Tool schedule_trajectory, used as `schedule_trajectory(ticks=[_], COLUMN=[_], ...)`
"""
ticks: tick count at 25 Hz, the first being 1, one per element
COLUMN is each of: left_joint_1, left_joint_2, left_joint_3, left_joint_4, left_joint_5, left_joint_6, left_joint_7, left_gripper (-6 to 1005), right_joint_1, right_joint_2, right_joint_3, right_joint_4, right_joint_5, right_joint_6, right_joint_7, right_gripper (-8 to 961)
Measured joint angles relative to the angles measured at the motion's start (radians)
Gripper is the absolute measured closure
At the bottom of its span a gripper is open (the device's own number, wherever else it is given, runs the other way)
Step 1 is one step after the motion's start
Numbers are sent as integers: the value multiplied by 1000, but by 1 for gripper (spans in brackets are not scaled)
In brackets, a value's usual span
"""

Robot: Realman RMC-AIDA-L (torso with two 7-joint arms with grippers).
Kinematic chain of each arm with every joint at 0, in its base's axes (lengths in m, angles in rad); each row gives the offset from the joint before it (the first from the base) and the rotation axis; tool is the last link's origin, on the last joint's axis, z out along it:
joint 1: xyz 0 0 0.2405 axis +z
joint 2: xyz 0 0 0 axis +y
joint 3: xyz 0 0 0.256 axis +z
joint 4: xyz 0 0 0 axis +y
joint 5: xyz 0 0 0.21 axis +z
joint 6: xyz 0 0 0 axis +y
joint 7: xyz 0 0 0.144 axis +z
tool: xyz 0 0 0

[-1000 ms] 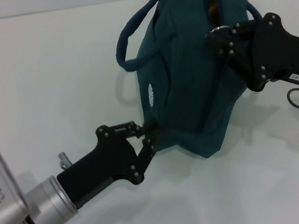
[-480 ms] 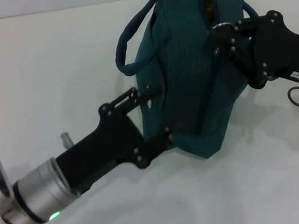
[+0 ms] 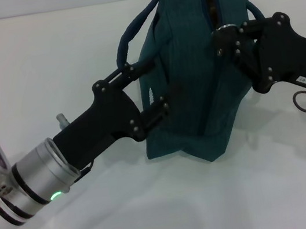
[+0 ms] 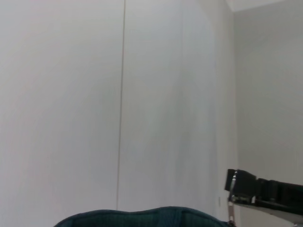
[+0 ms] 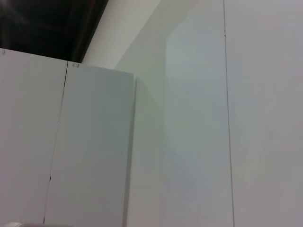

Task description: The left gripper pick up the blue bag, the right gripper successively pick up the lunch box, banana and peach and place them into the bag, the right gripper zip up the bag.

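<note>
White table [image 3: 44,62], blue bag [image 3: 199,107] between both grippers.

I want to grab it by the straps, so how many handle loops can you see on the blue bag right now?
2. One handle loop arches off the blue bag on the robot's left side; the other handle only peeks out behind the right gripper, mostly hidden.

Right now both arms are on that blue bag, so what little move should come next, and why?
Probably the right gripper should draw the zipper further along. Its fingers sit at the ring pull on top of the bag, where a dark gap shows the opening is not fully shut. The left gripper has its fingers spread against the bag's side, still moving and not holding it steady.
</note>
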Motion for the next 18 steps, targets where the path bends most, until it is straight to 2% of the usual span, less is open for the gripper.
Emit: schedule_trajectory(ticks=[18], left_joint_1=[-18], left_joint_2=[0], left_joint_3=[21], left_joint_4=[3], left_joint_5=[10], left_joint_6=[12], left_joint_7=[-34], left_gripper=[415], right_joint_1=[-2], right_joint_2=[0], right_joint_3=[-11], right_joint_4=[12], right_joint_5=[27], right_joint_6=[-6], right_joint_7=[-5], right_gripper=[938])
